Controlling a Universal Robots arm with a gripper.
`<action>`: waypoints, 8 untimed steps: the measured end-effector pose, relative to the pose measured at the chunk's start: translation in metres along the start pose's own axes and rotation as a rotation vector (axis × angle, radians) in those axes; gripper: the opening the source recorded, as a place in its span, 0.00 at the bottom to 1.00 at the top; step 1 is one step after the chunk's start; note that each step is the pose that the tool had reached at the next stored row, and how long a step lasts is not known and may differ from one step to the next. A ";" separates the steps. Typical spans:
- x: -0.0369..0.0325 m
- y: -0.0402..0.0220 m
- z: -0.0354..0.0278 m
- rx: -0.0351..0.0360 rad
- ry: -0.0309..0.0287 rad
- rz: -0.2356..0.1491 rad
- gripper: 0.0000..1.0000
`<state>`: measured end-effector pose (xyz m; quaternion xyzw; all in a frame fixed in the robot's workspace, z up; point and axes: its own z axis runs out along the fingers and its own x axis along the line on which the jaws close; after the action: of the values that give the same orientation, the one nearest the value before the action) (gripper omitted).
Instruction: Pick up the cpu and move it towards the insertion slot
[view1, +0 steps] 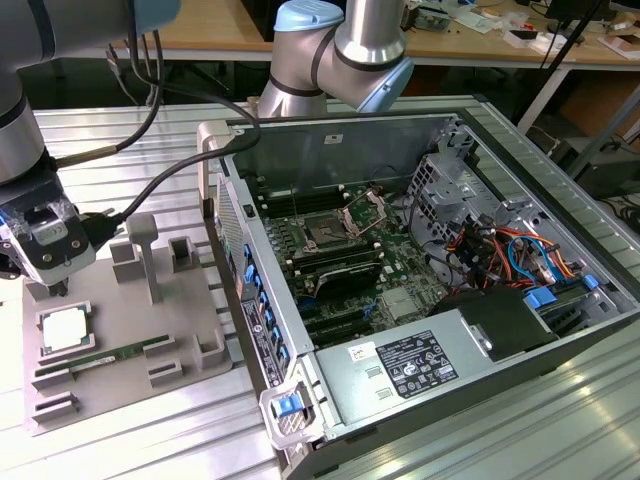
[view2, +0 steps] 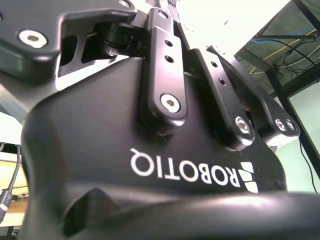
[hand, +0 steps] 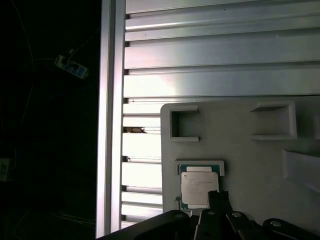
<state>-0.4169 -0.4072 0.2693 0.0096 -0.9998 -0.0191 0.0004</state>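
- Silver metal bars, laid side by side, make up the bench (view1: 90, 120), and wooden tables stand far at the back.
- On the bench, at the exterior view's left, lies a flat grey holder plate (view1: 130, 395) with little walls and pockets on it.
- The cpu (view1: 65, 328) lies flat in a square pocket on that plate, with its pale shiny top facing up.
- A long thin green memory stick (view1: 120, 352) lies on the same plate, just beside the cpu.
- The hand (view1: 52, 290) hangs just above the cpu, a bit toward the plate's far edge.
- The hand holds nothing, and the cpu sits in its pocket.
- In the first wrist view, a dark tip of the hand covers one corner of the cpu (hand: 199, 189).
- I cannot tell if that tip touches the cpu.
- The hand is pressed together.
- In the second wrist view, the black body of the hand is seen from very close.
- A black cable (view1: 150, 190) runs across the bench to the hand.
- At the exterior view's right stands a big open computer case (view1: 340, 135).
- The insertion slot (view1: 325, 232) is a dark square on the board inside the case, with a shiny silver frame (view1: 365, 208) next to it.
- The slot is well apart from the cpu and the hand.
- A fat grey and blue part of the arm (view1: 350, 50) stands behind the case.
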 end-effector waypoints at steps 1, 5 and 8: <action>0.0002 0.0000 0.0002 0.0000 0.0000 0.000 0.11; 0.0007 0.0000 0.0009 0.0000 0.0000 0.000 0.11; 0.0011 0.0000 0.0013 0.0001 0.0000 0.000 0.11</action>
<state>-0.4180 -0.4072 0.2680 0.0096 -0.9998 -0.0191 0.0004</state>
